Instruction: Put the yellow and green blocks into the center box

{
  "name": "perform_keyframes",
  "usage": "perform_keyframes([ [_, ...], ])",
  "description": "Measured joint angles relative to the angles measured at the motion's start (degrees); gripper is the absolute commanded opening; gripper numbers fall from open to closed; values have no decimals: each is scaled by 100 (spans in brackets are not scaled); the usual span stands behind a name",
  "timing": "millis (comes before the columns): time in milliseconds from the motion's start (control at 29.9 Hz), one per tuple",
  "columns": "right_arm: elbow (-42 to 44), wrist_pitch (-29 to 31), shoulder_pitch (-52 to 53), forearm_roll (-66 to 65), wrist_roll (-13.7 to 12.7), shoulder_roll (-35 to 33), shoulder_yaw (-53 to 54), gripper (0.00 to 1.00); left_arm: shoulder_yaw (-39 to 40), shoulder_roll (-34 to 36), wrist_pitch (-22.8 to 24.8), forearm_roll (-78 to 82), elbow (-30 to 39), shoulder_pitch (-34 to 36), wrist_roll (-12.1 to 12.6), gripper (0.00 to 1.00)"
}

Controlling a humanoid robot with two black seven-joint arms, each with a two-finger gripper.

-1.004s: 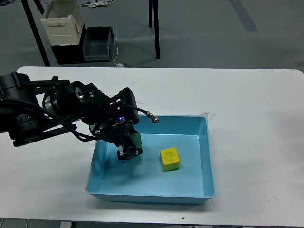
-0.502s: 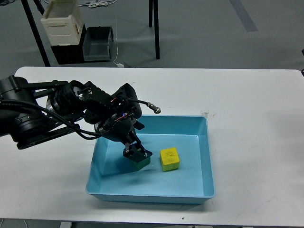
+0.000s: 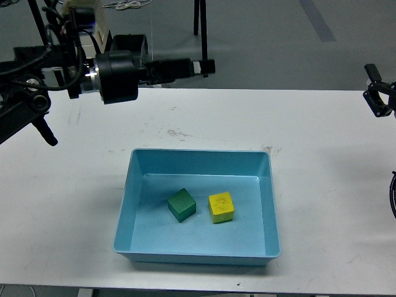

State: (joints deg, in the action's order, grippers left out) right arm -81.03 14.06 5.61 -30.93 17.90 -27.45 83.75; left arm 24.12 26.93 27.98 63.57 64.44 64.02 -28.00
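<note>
Two cubes, both lying on the floor of the tray [image 3: 266, 204]: green block [image 3: 181, 205] left of centre, turned at an angle to the walls; yellow block [image 3: 221, 206] just beside it on its right, the pair near but seemingly not touching. Green: plain, dark, matte, sharp-edged. Yellow: bright, with faint markings on the top face, corners slightly rounded. Like size, each many times smaller than the tray. Handling, as judged: rigid, light, not fragile; smooth sides may slip a little under a weak pinch, so take hold across two opposite flat faces, fingers coming straight down; the narrow gap between the cubes would crowd a finger on the inner sides. Tray: shallow, light blue, rounded corners, resting on the white table [image 3: 334, 154]. Left gripper [image 3: 204, 64]: raised clear above the far table edge, well apart from the tray, seen dark and side-on; nothing visible in it, but how far the fingers stand apart cannot be told. Right gripper [image 3: 378, 97]: at the right edge of view, small and dark, spread of fingers likewise not to be told, nothing seen in it. Task, by the present lie of things, appears complete.
</note>
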Motion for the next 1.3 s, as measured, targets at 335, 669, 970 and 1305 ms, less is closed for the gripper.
perform_keyframes([
  [335, -469, 132, -179, 2705, -861, 210, 58, 100, 909, 873, 1, -2907, 77, -1482, 1, 100],
  [669, -935, 194, -796, 3405, -1133, 835, 201, 100, 883, 1594, 0, -7194, 507, -2586, 0, 100],
  [970, -1234, 468, -1587, 3855, -1181, 1483, 331, 100, 881, 1821, -21, -8790, 1373, -3619, 0, 100],
  [1305, -1228, 648, -2197, 5129, -1290, 1843, 356, 100, 862, 1842, -33, -9903, 2077, -4532, -1, 100],
])
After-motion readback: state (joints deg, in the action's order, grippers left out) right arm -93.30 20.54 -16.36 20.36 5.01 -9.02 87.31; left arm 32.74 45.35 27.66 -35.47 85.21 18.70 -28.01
